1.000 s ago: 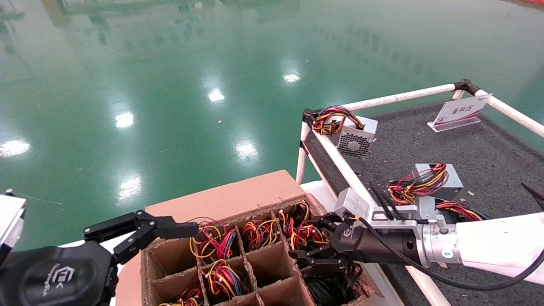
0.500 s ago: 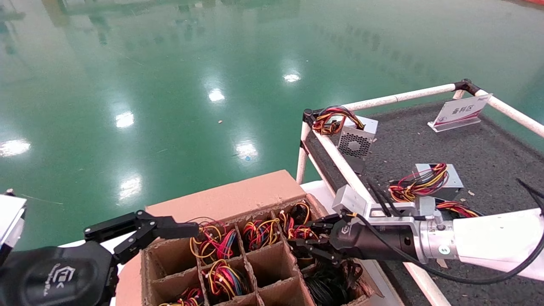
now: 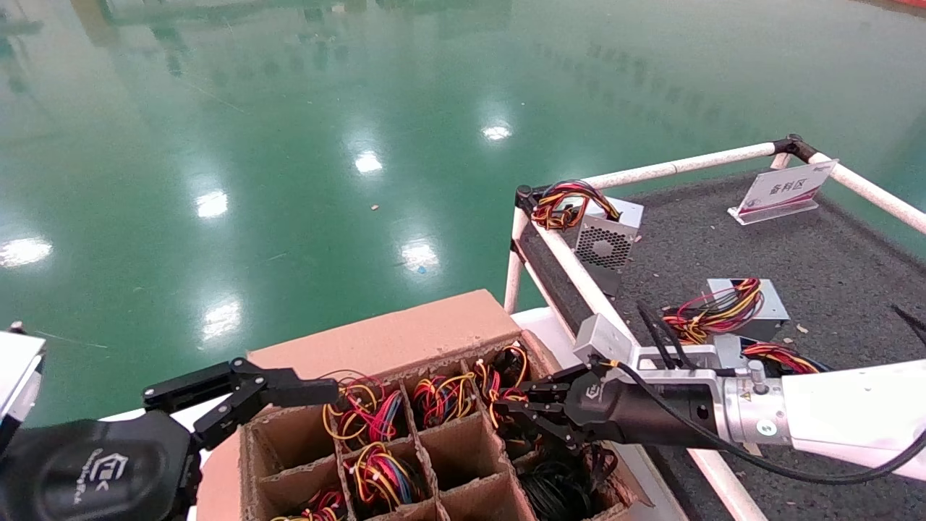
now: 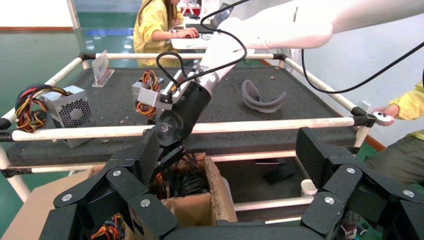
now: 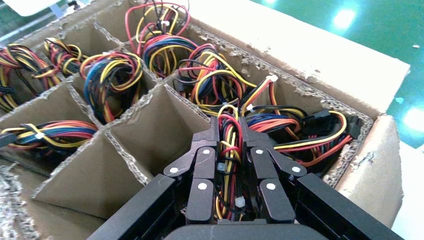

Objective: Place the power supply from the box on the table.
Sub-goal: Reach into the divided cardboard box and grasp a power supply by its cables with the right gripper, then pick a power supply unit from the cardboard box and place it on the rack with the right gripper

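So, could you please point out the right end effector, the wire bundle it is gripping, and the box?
right end effector (image 5: 230, 145), right wrist view, midway between its fingertips.
wire bundle (image 5: 228, 131), right wrist view, on the red and yellow strands pinched between the fingers.
box (image 3: 405, 333), head view, on its open flap.

The right arm reaches in from the right, wrist tilted down, its right gripper (image 3: 510, 416) pointing left with fingers (image 5: 205, 160) pinched close on a wire bundle. The left gripper (image 3: 289, 396) hangs low at the left, fingers spread wide apart.
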Available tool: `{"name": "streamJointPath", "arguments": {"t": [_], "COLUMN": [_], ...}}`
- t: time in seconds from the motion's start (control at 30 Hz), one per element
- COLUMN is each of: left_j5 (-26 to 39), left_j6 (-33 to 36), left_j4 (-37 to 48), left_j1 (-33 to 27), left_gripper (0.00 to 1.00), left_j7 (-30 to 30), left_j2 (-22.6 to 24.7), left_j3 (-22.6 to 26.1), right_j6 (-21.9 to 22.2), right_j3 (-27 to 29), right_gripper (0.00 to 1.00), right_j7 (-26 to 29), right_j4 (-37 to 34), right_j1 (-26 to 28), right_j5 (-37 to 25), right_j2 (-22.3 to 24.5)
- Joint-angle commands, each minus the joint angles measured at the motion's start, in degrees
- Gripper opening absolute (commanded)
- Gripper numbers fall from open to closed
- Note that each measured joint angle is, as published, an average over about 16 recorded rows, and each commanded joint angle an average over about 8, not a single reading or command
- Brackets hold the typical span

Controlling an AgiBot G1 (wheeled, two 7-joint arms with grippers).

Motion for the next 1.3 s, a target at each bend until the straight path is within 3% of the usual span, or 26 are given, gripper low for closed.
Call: {"name": "streamJointPath", "arguments": {"t": [0.03,0.53,1.0,1.3], "left_j5": [0.0,0.0,0.0,0.0], "left_j6": [0.0,0.0,0.0,0.0], "left_j4": [0.0,0.0,0.0,0.0], "left_j1": [0.0,0.0,0.0,0.0], "left_gripper": [1.00,1.00,1.00,1.00], "left_j7": [0.0,0.0,0.0,0.0], "left_j2": [0.0,0.0,0.0,0.0], "left_j3": [0.0,0.0,0.0,0.0], "right_j6": [-0.5,-9.4,-9.1,-6.9], "right_j3": [0.1,3.6,6.8,7.3], "right_gripper": [0.00,0.00,0.00,0.00], "right_j7": [-0.1,4.7,17.4,19.8], "right_j4": [-0.3,0.9,8.4,5.1], "right_j1": [0.0,2.7,7.2,14.2], "right_j5": [0.1,8.4,22.2,24.6], "right_j2": [0.1,3.8,10.0,10.5]}}
